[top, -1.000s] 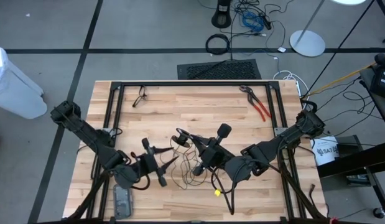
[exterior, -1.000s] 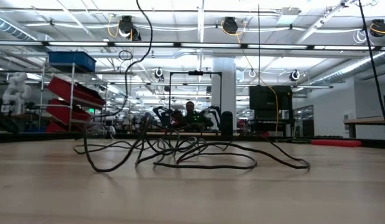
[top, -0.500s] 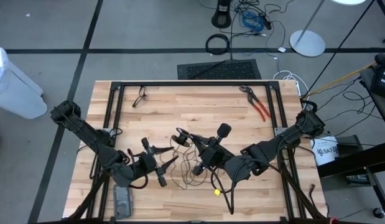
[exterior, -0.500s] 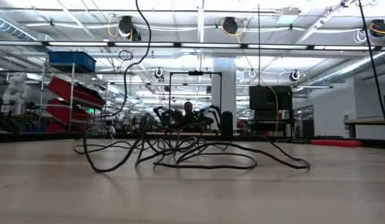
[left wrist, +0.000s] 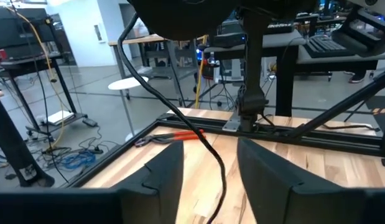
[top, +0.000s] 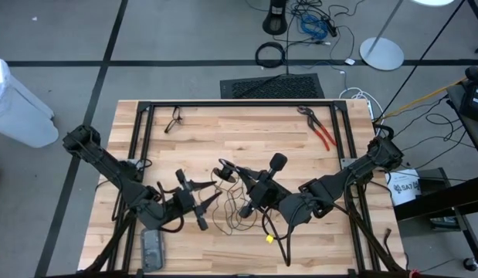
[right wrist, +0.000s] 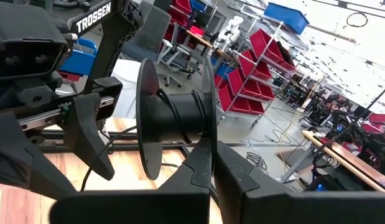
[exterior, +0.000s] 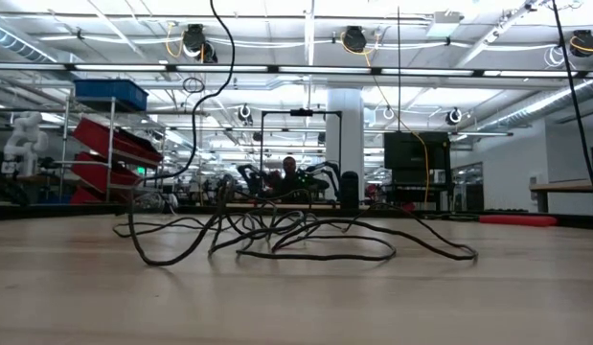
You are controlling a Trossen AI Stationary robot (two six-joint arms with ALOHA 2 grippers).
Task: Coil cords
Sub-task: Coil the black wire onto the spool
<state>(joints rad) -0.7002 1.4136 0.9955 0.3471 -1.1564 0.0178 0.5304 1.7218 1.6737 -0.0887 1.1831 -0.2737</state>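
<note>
At the near edge of the wooden bench (top: 239, 123) a grey flat block (top: 152, 249) lies beside the left arm, and a small yellow piece (top: 269, 239) lies near the right arm. Just beyond them the two arms meet over the middle of the bench. The left tool (top: 191, 204) is held well above the bench at the near left, its fingers (left wrist: 164, 171) standing apart with a strand of the cord (top: 231, 210) running through the gap between them; the fingers are closing on it. The right tool (top: 254, 194) is to its right, its fingers (right wrist: 204, 155) pressed together and clamped on the edge of a black spool (right wrist: 173, 118), which has cord wound on its core. The thin black cord lies in loose, tangled loops on the bench between and in front of the two tools; from bench height it spreads as low arcs across the wood (exterior: 277, 235). Farther back, red-handled pliers (top: 322, 130) lie near the far right corner, and a small dark tool (top: 174, 120) lies near the far left corner. Beyond the bench, on the floor, are a dark mat (top: 272, 86) and a thick black cable ring (top: 270, 54).
</note>
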